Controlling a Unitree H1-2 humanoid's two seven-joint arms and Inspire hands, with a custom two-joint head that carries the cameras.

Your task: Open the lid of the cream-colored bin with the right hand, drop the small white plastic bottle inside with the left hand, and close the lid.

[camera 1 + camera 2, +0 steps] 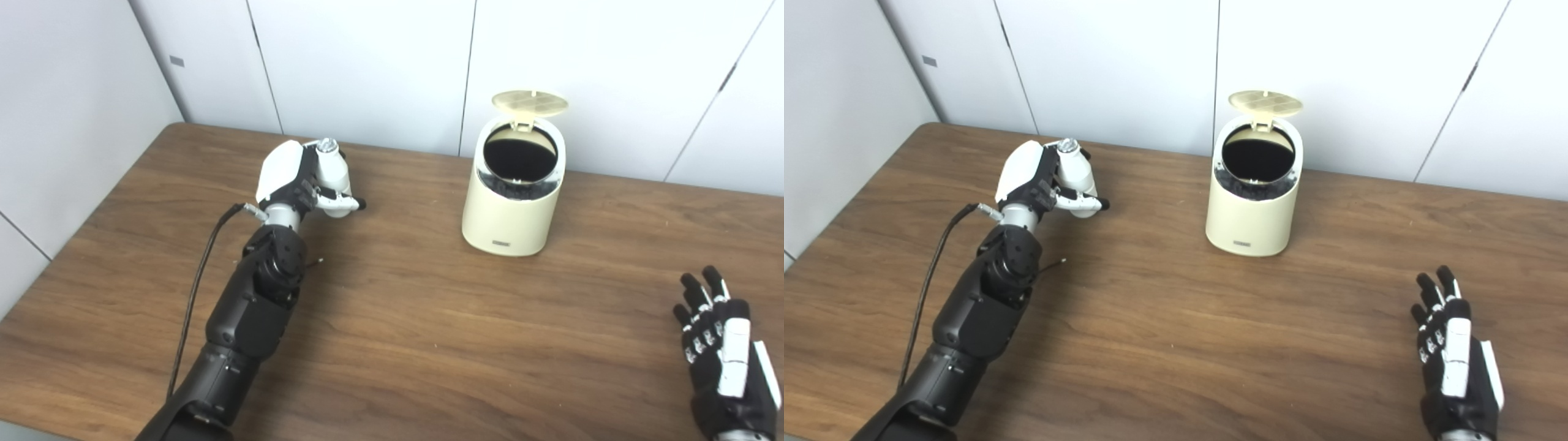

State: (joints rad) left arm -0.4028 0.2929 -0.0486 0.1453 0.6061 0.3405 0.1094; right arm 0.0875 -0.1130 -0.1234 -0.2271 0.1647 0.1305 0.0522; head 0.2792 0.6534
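Wood-grain brown covers the table (429,343) in the left eye view, and on it, toward the far edge, stands the cream-colored bin (511,211) with its round lid (530,103) tipped up and back on the hinge, so the dark mouth lies open to the camera. Well to the left of the bin, the left hand (300,180) is wrapped about the small white plastic bottle (332,174), fingers (343,201) curled across its lower body and the bottle held upright with its cap on top; whether its base touches the wood or hangs just above cannot be told. A black cable (199,282) runs along the left forearm. At the lower right corner the right hand (723,343) waits with its fingers spread and pointing away, holding nothing, well apart from the bin. White wall panels (367,61) rise behind the table. From the right eye view the same scene sits a little differently: the bin (1252,208) stands nearer the middle, its lid (1265,103) raised against the wall, the black inside plainly showing. The left hand (1038,177) grips the bottle (1077,174) off to the bin's left, with bare wood between them. The right hand (1454,355) rests low at the right, fingers parted and empty, near the table's front edge.
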